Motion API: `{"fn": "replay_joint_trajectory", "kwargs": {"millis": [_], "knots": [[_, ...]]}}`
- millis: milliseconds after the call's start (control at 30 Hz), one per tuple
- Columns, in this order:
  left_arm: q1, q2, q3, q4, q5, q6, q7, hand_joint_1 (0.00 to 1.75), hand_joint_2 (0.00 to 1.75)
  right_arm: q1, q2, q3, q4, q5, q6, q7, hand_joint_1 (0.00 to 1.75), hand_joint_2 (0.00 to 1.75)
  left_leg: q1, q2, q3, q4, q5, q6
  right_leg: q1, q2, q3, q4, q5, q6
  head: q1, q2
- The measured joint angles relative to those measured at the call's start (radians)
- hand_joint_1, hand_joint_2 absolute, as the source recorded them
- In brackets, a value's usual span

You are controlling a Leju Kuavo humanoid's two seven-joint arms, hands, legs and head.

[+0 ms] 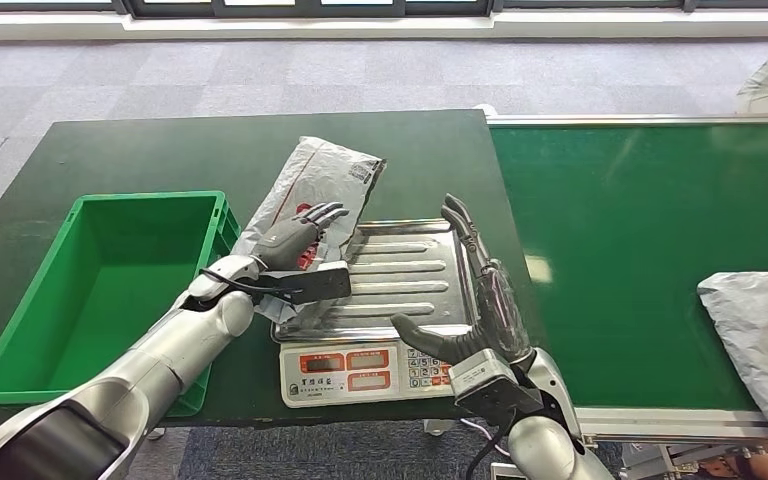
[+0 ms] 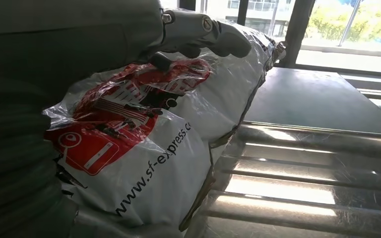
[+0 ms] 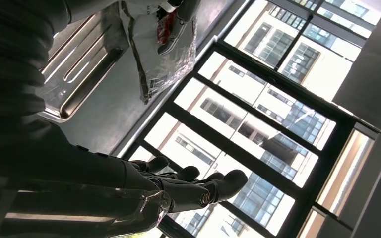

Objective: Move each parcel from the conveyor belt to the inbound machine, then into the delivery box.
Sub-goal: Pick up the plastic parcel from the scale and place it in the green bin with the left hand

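Parcel (image 1: 318, 190) lies half on the scale tray (image 1: 410, 275), its far end raised over the table (image 1: 160, 160) behind the tray. Left hand (image 1: 295, 240) rests open against it, fingers (image 2: 198, 29) straight over the top. Right hand (image 1: 470, 300) stands at the tray's right edge, fingers spread, holding nothing. Looks like weigh step starting; next move: let go of parcel and leave it on the scale to be weighed. Second parcel (image 1: 765, 340) waits on the conveyor belt (image 1: 640, 230).
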Motion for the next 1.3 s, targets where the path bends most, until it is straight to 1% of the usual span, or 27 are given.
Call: {"fn": "replay_joint_trajectory", "kwargs": {"millis": [100, 233, 533, 800, 967, 1000, 1133, 1167, 1300], "knots": [[-0.007, -0.002, -0.003, 0.013, -0.002, -0.012, 0.005, 0.0, 1.75, -0.002, 0.0, 0.0, 0.0, 0.0, 0.0, 0.0, 0.0, 1.75, 0.0, 0.0, 0.0, 0.0, 0.0, 0.0, 0.0, 0.0, 0.0, 0.0, 0.0, 0.0, 0.0, 0.0], [-0.026, -0.007, -0.012, 0.041, -0.015, -0.057, 0.024, 0.0, 1.75, -0.003, -0.001, 0.0, 0.0, -0.002, -0.005, 0.0, 0.0, 1.75, 0.0, 0.0, 0.0, 0.0, 0.0, 0.0, 0.0, 0.0, 0.0, 0.0, 0.0, 0.0, 0.0, 0.0], [-0.072, -0.004, -0.039, 0.104, -0.064, -0.122, 0.054, 0.0, 1.75, 0.004, -0.006, 0.002, 0.0, 0.0, -0.013, -0.001, 0.0, 1.75, 0.0, 0.0, 0.0, 0.0, 0.0, 0.0, 0.0, 0.0, 0.0, 0.0, 0.0, 0.0, 0.0, 0.0], [-0.084, -0.003, -0.043, 0.13, -0.07, -0.134, 0.058, 0.0, 1.75, 0.007, -0.008, 0.006, 0.0, 0.0, -0.012, -0.001, 0.0, 1.75, 0.0, 0.0, 0.001, 0.0, 0.001, -0.001, 0.0, 0.0, 0.0, 0.0, 0.0, -0.001, 0.0, 0.0], [-0.095, -0.002, -0.066, 0.144, -0.099, -0.174, 0.083, 0.0, 1.75, 0.004, -0.01, 0.01, 0.0, 0.001, -0.007, -0.004, 0.0, 1.75, 0.0, 0.0, 0.001, 0.0, 0.001, -0.001, 0.0, 0.0, 0.001, 0.0, 0.001, -0.001, 0.0, 0.0], [-0.099, -0.002, -0.072, 0.148, -0.106, -0.18, 0.089, 0.03, 1.75, 0.001, -0.011, 0.012, 0.0, 0.0, -0.006, -0.004, 0.0, 1.75, 0.0, 0.0, 0.001, 0.0, 0.001, -0.001, 0.0, 0.0, 0.001, 0.0, 0.001, -0.001, 0.0, 0.0], [-0.111, -0.001, -0.09, 0.161, -0.124, -0.2, 0.101, 1.71, 1.75, -0.007, -0.017, 0.019, 0.0, -0.007, -0.003, -0.008, 0.0, 1.75, 0.0, 0.001, 0.001, -0.001, 0.001, -0.001, 0.0, 0.0, 0.002, 0.0, 0.001, -0.001, 0.0, 0.0], [-0.113, 0.0, -0.094, 0.164, -0.127, -0.204, 0.102, 1.75, 1.75, -0.007, -0.019, 0.02, 0.0, -0.009, -0.003, -0.011, 0.0, 1.75, 0.0, 0.001, 0.0, -0.001, 0.001, -0.001, 0.0, 0.0, 0.003, 0.0, 0.001, -0.001, 0.0, 0.0], [-0.115, 0.018, -0.102, 0.168, -0.13, -0.197, 0.1, 1.75, 1.75, -0.009, -0.034, 0.028, 0.0, -0.032, -0.002, -0.028, 0.0, 1.75, 0.001, 0.001, -0.004, -0.002, 0.0, -0.001, 0.0, 0.0, 0.004, 0.0, 0.0, -0.001, 0.0, 0.0]]}}
